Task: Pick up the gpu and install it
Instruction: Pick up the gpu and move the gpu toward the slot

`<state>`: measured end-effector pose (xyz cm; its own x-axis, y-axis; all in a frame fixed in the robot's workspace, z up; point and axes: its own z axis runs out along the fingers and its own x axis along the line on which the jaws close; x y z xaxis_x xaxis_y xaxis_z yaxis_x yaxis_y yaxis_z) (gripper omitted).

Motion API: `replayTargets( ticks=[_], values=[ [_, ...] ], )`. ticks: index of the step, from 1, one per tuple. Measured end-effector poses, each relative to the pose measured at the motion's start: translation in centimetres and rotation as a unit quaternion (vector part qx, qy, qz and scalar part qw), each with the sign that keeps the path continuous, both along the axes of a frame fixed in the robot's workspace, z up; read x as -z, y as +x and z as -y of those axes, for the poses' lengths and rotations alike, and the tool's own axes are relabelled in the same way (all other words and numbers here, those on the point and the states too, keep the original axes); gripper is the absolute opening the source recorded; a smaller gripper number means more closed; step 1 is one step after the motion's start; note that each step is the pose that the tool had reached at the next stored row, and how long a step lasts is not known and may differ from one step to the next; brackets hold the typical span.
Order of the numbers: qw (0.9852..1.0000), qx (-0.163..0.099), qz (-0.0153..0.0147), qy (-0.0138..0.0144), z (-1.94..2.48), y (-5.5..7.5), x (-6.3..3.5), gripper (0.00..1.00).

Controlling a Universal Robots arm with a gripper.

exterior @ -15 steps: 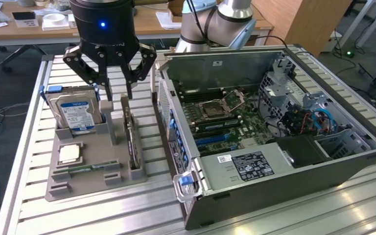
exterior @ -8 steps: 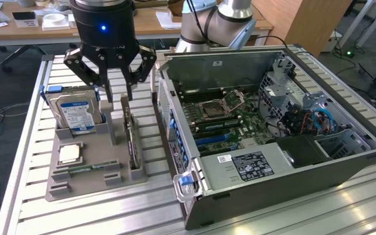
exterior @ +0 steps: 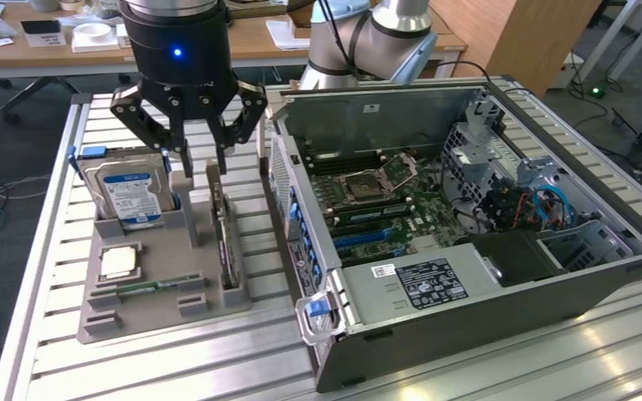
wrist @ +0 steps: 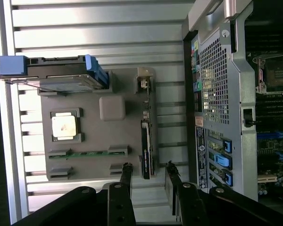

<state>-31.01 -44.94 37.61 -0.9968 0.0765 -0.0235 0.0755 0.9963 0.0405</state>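
Gpu [exterior: 226, 242]: thin dark rect. card, stood on edge in grey matte tray [exterior: 131, 322]; fan face hidden. Gripper [exterior: 205, 163]: black fingers apart, flanking card end; contact unclear.

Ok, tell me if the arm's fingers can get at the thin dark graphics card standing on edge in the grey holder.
Probably yes. The open fingers hang above the thin dark graphics card, one to each side, with nothing between. The silver hard drive stands apart.

Gpu [wrist: 146, 146]: edge-on in tray [exterior: 131, 313] slot, faces hidden. Computer case [wrist: 221, 94]: cut off at wrist view's edge. Power supply label [exterior: 427, 280]: text illegible.
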Motion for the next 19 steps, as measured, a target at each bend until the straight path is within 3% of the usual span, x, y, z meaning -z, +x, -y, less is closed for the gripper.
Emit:
replayTargets(
  ticks=[19],
  values=[
    [1.0000, 0.000, 0.0000, 0.0000, 0.00, 0.0, 1.08, 0.42]
  ],
)
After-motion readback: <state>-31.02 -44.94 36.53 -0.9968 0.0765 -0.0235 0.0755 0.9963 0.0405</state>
